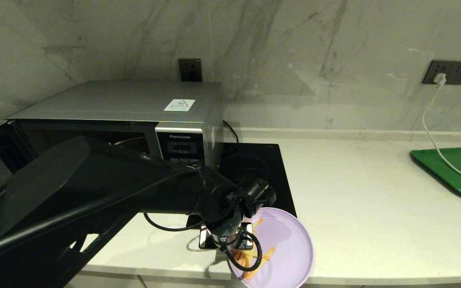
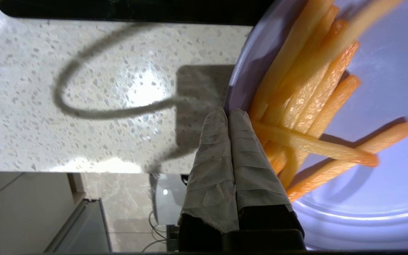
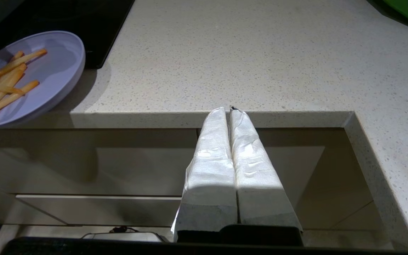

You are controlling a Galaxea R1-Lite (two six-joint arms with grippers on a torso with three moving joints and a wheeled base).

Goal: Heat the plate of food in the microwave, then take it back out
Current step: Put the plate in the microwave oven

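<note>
left tool [image 2: 229,113] pinching plate of food [image 1: 286,248] at rim; right tool [image 3: 230,110] pressed together, parked.

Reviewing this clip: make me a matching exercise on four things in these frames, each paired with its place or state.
Things:
1. left hand
2. right hand
3. plate of food
4. microwave

Places or states:
A. door swung open
B. fingers together at the plate's rim
C. on the counter's front edge, beside the hob
D. fingers together, off the counter's front edge, apart from the plate

Pairs: 1-B, 2-D, 3-C, 4-A
</note>
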